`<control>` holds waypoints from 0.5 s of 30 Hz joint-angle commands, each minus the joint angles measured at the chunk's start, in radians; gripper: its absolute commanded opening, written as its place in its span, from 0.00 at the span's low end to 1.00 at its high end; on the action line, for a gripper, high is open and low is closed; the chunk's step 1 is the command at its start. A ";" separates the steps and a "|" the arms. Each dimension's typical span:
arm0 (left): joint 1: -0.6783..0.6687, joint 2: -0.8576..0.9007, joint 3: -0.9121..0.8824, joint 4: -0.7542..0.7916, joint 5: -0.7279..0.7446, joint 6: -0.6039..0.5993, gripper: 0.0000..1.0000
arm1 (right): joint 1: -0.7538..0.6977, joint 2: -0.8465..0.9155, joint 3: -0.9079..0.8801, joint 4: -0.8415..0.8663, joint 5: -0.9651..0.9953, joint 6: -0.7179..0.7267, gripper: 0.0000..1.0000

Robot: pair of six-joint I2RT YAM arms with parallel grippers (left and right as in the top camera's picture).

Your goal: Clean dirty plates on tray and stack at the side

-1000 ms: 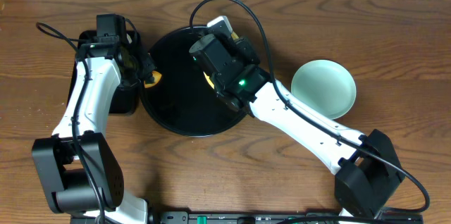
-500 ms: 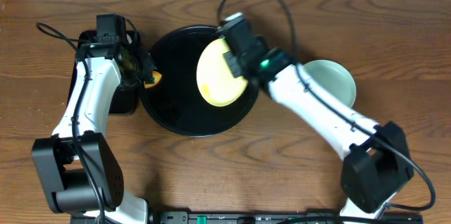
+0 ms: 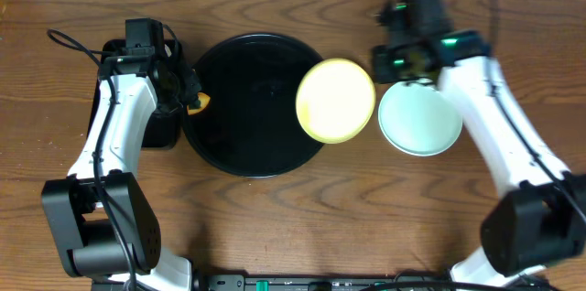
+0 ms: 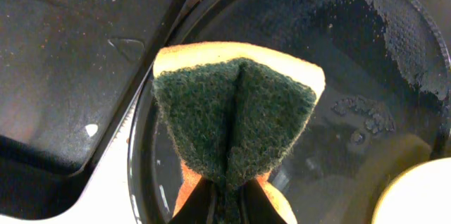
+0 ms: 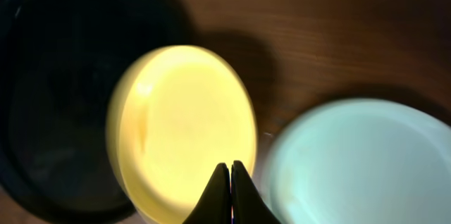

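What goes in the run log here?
left gripper: shut on green-faced yellow sponge at round black tray's left rim | right gripper: shut on pale yellow round plate, overlapping tray's right rim, beside pale blue-green plate

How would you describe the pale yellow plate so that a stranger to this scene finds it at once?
Find the large round glossy black tray near the middle of the wooden table. The pale yellow round plate overlaps the tray's right edge. Its right-hand neighbour is a pale blue-green round plate of similar size; only this one is yellow.
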 commanded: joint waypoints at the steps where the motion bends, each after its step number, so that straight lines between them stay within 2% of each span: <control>1: 0.005 0.008 0.000 -0.002 -0.013 0.006 0.08 | -0.114 -0.045 0.000 -0.051 -0.042 -0.016 0.01; 6: 0.005 0.008 0.000 -0.002 -0.013 0.006 0.08 | -0.240 -0.048 -0.021 -0.091 -0.051 -0.027 0.01; 11: 0.005 0.008 0.000 0.002 -0.013 0.006 0.08 | -0.257 -0.048 -0.048 -0.068 -0.133 -0.053 0.01; 13: 0.005 0.008 0.000 0.003 -0.013 0.006 0.08 | -0.243 -0.048 -0.060 -0.047 -0.140 -0.051 0.04; 15: 0.005 0.008 0.000 0.003 -0.013 0.006 0.08 | -0.227 -0.047 -0.071 -0.026 -0.148 -0.051 0.12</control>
